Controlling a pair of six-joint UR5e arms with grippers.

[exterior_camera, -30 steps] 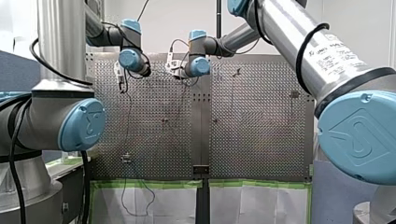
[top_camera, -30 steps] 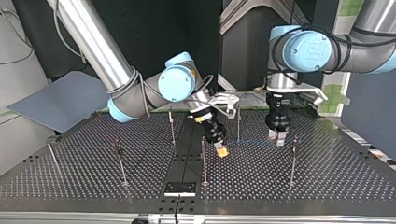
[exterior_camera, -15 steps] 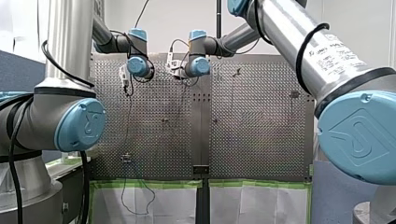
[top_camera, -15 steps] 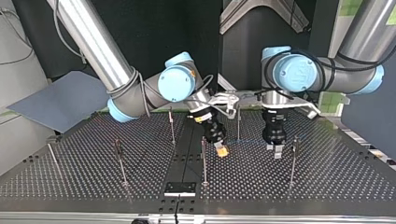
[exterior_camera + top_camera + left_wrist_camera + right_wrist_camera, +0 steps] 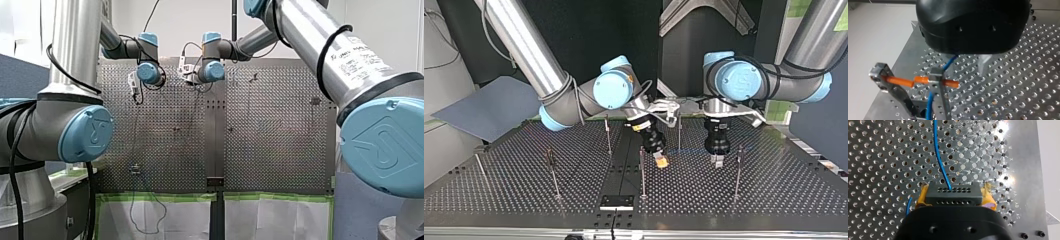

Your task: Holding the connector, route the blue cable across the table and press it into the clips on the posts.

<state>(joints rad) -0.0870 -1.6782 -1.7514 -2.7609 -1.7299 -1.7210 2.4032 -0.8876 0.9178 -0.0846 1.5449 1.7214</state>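
My right gripper is clamped by its yellow pads on the black connector, a rectangular block with two rows of small holes, its rear hidden by the gripper body. The thin blue cable curves ahead from it over the perforated metal table. On my left gripper, the black housing hides the grip: I cannot tell its state.

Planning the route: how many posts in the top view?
6 posts: leftmost, near left, back centre, near centre, back right, near right; arms may hide others.
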